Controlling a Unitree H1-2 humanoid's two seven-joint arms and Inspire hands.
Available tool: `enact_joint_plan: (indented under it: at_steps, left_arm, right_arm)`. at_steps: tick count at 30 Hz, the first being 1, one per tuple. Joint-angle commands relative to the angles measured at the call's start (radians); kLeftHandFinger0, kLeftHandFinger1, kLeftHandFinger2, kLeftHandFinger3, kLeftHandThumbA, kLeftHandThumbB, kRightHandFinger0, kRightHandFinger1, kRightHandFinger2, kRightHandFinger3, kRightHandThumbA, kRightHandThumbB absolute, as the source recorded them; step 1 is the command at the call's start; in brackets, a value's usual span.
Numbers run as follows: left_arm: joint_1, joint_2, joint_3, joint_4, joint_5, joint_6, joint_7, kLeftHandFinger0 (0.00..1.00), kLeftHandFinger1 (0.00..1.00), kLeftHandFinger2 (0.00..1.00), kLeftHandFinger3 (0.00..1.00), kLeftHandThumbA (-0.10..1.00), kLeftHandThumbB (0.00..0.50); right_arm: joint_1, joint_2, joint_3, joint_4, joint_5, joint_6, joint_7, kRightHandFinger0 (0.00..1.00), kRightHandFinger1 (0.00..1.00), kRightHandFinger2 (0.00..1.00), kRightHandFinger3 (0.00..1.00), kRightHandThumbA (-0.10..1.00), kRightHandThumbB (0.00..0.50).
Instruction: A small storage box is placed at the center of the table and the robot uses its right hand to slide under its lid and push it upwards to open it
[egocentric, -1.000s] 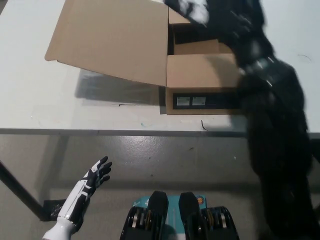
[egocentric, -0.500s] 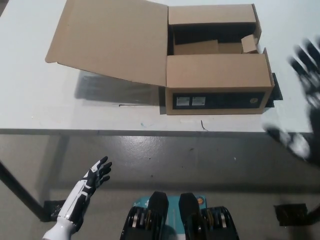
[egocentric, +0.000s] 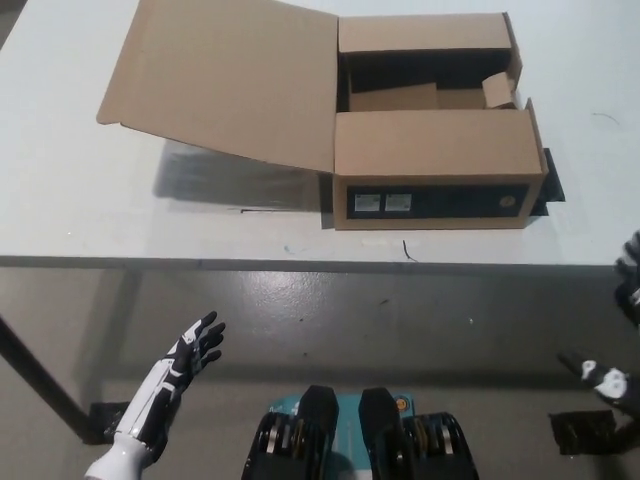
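One second on, the black right hand (egocentric: 622, 330) has dropped in front of the desk's (egocentric: 70, 180) front edge, at the right, grip unreadable; the storage box (egocentric: 435, 165) sits mid-desk, lid (egocentric: 225, 80) flung open, white left hand (egocentric: 190, 355) idle, empty, fingers spread

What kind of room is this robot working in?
Probably a lab or test workspace, not a home: a plain white table, a bare grey floor, and only a cardboard box with its lid open.

We see a plain brown cardboard box (egocentric: 430, 150) with a black front band bearing two small pale labels, on a white table (egocentric: 80, 200) above our white left hand (egocentric: 190, 355), whose fingers are black; the floor is grey.
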Motion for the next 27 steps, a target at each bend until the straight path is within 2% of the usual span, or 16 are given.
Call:
enact_joint_plan:
  at_steps: [1,3,5,7,9,13,15,16,22,27]
  left_arm:
    - [0.001,0.002,0.005,-0.022,-0.002,-0.047,-0.003,1.0,1.0,1.0,1.0,1.0,0.33]
    - [0.002,0.001,0.004,-0.021,0.004,-0.058,0.0,1.0,1.0,1.0,1.0,1.0,0.338]
    - [0.013,-0.003,0.003,-0.018,0.008,-0.069,0.004,1.0,1.0,1.0,1.0,1.0,0.363]
    - [0.027,-0.008,0.0,-0.009,0.01,-0.092,0.005,1.0,1.0,1.0,1.0,1.0,0.363]
    - [0.059,-0.015,-0.004,-0.02,0.016,-0.091,0.007,1.0,1.0,1.0,1.0,1.0,0.374]
    - [0.129,-0.023,-0.013,-0.024,0.026,-0.13,0.008,1.0,1.0,1.0,1.0,1.0,0.36]
    - [0.155,-0.027,-0.013,-0.035,0.028,-0.123,0.01,1.0,1.0,1.0,1.0,1.0,0.377]
    - [0.155,-0.028,-0.012,-0.035,0.028,-0.123,0.01,1.0,1.0,1.0,1.0,1.0,0.385]
    - [0.173,-0.027,-0.009,-0.034,0.024,-0.124,0.007,1.0,1.0,1.0,1.0,1.0,0.407]
    - [0.134,-0.025,-0.004,-0.023,0.024,-0.126,0.009,1.0,1.0,1.0,1.0,1.0,0.386]
  right_arm:
    - [-0.029,0.006,0.018,0.116,-0.045,-0.127,0.017,1.0,1.0,1.0,1.0,1.0,0.22]
    - [-0.04,0.005,0.026,0.167,-0.054,-0.146,0.016,1.0,1.0,1.0,1.0,1.0,0.216]
    - [-0.044,0.007,0.035,0.227,-0.071,-0.159,0.01,1.0,1.0,1.0,1.0,1.0,0.248]
    - [-0.035,0.011,0.038,0.255,-0.068,-0.165,0.007,1.0,1.0,1.0,1.0,1.0,0.26]
    - [-0.01,0.009,0.045,0.274,-0.075,-0.181,0.012,1.0,1.0,1.0,1.0,1.0,0.25]
    - [0.071,0.009,0.057,0.282,-0.084,-0.196,0.016,1.0,1.0,1.0,1.0,1.0,0.224]
    - [0.11,0.01,0.067,0.26,-0.084,-0.185,0.02,1.0,1.0,1.0,1.0,1.0,0.264]
    - [0.115,0.009,0.069,0.253,-0.086,-0.18,0.019,1.0,1.0,1.0,1.0,1.0,0.267]
    - [0.147,0.016,0.077,0.236,-0.092,-0.166,0.003,1.0,1.0,1.0,1.0,1.0,0.254]
    - [0.111,0.016,0.071,0.253,-0.1,-0.157,-0.008,1.0,1.0,1.0,1.0,1.0,0.249]
